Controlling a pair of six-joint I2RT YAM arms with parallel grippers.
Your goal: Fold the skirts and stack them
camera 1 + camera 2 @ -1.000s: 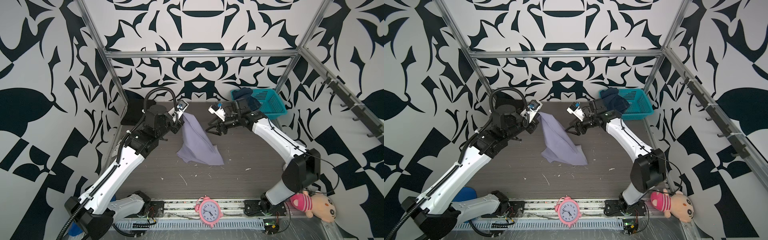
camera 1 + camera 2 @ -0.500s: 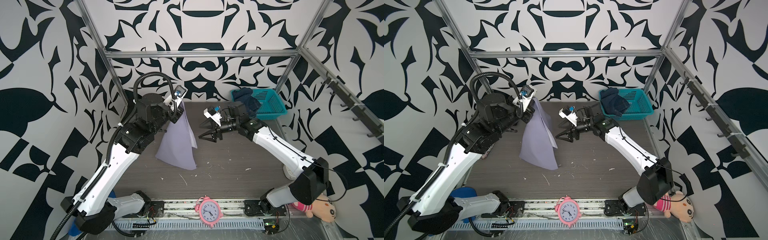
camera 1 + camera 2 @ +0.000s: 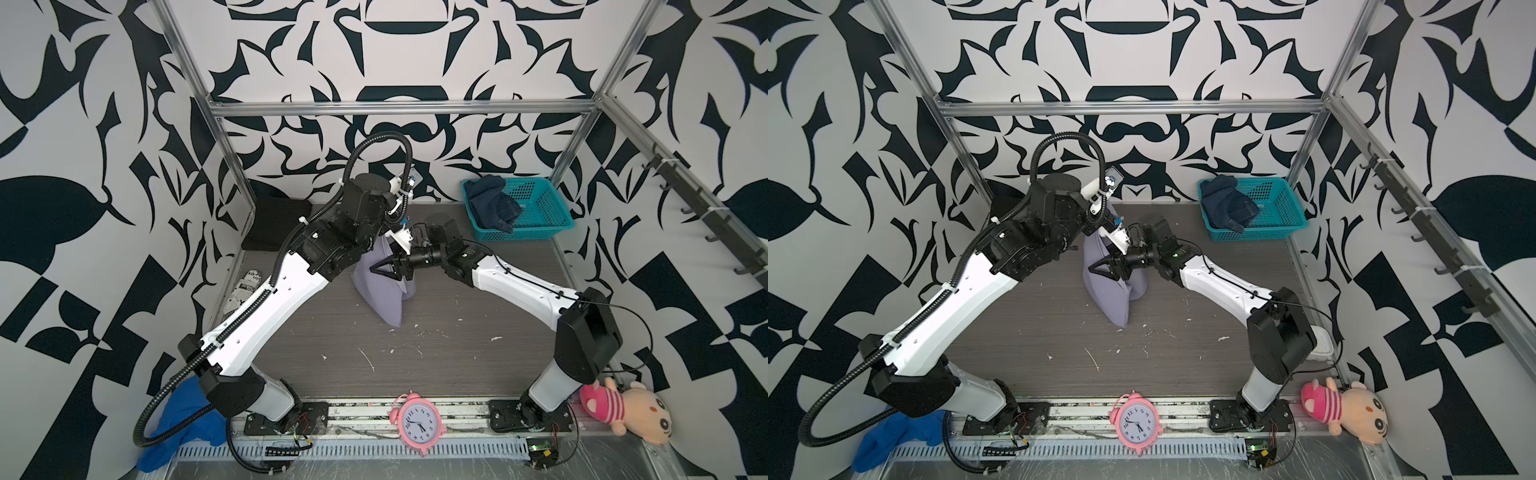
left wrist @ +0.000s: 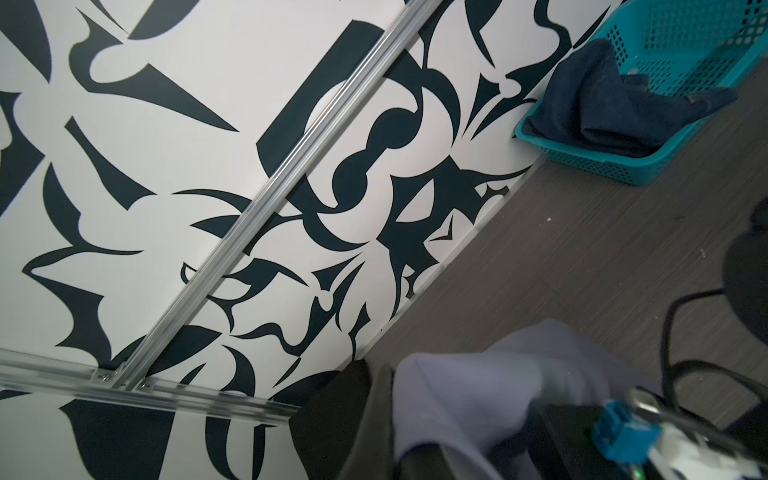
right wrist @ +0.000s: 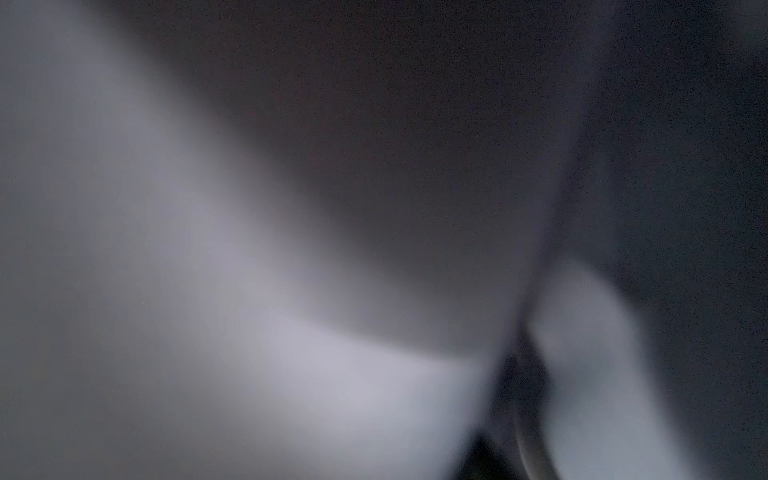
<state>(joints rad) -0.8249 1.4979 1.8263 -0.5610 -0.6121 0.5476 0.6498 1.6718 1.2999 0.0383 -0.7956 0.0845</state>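
Your two top cams sit high up front, angled down, both covering the whole counter (image 3: pixel 457 353). L wrist cam peers past the lavender skirt (image 4: pixel 478 386) to the basket (image 4: pixel 590 160), shared w/ both top views. R wrist cam: too close, all blur.

Every wall (image 3: pixel 395 50) of the booth, left, right and far, carries a bold black-on-white pattern of leaves and curls, and a frame of bare aluminium bars (image 3: pixel 395 109) stands just inside it, one bar crossing the far wall with uprights at the far corners. The floor is a grey wood-grain board (image 3: pixel 457 365) flecked with small white scraps, with a slotted metal strip (image 3: pixel 353 451) along its near edge. A dark rail of hooks (image 3: pixel 719 220) runs along the right wall, and the light is even and soft
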